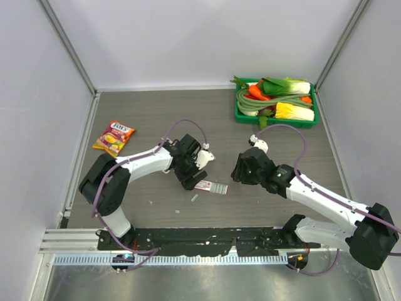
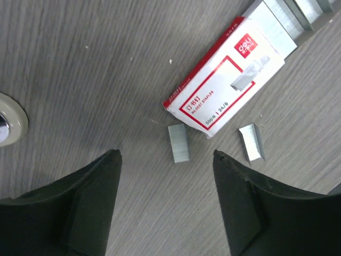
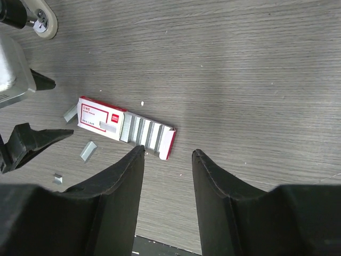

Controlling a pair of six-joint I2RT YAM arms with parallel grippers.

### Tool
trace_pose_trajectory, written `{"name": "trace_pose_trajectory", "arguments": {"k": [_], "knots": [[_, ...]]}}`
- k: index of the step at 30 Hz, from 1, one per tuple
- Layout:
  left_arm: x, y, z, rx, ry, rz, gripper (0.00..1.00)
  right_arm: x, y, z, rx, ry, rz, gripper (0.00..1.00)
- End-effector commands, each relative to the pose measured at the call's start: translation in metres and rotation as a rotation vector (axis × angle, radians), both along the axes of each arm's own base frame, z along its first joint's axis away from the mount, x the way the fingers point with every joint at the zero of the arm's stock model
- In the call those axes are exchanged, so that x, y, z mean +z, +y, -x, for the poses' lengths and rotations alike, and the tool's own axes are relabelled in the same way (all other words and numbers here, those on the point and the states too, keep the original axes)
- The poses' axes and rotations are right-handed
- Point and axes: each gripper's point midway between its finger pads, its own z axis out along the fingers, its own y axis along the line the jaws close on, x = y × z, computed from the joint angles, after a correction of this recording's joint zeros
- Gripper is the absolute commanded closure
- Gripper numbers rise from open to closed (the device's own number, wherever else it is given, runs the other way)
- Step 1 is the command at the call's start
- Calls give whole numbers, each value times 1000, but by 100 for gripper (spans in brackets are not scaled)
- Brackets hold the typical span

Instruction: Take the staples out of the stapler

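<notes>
1. Hovering the left gripper (image 2: 166, 156) low over the table (image 1: 156, 113), fingers spread wide with nothing between them and the tips just off the wood.
2. Spotting loose staples (image 2: 178, 143) right ahead of that gap. One strip sits at the box (image 2: 224, 80) corner, touching or nearly so, and another lies just beside it. Lying flat and scattered rather than lined up, so they read as already out of the stapler. A couple more tiny bits show nearer the arm bases in the top view.
3. Right gripper (image 3: 168, 151): also parted and empty, hanging over the slid-out tray (image 3: 144, 130) end of the box. Full neat rows in there, so probably spare stock, not unloaded stuff.
4. Can't pin down the stapler in any view. Could be the whitish round thing (image 2: 6, 121) at the edge of the left wrist view, just beside the left gripper, but honestly can't tell.
5. Guessing only the right arm is parked close to the box, while the left is moving in to pick up a loose staple strip. Seems late in the task, though that's hard to call without a clear stapler.
6. Expecting trouble pinching strips that thin off a flat top. More likely to slide than lift.
</notes>
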Motion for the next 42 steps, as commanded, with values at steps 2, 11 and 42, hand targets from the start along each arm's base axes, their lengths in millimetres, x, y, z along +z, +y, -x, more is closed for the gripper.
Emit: {"name": "trace_pose_trajectory", "arguments": {"k": [2,11,42], "knots": [[7,-17,-21,-34,-77,31,33,14,5,-8,12,-50,-33,55],[1,-17,-2,-46,-21,39,51,9,1,-9,11,-46,-20,56],[-22,-9,8,-99,-51,-45,63,14,2,-7,28,-58,-48,63]]}}
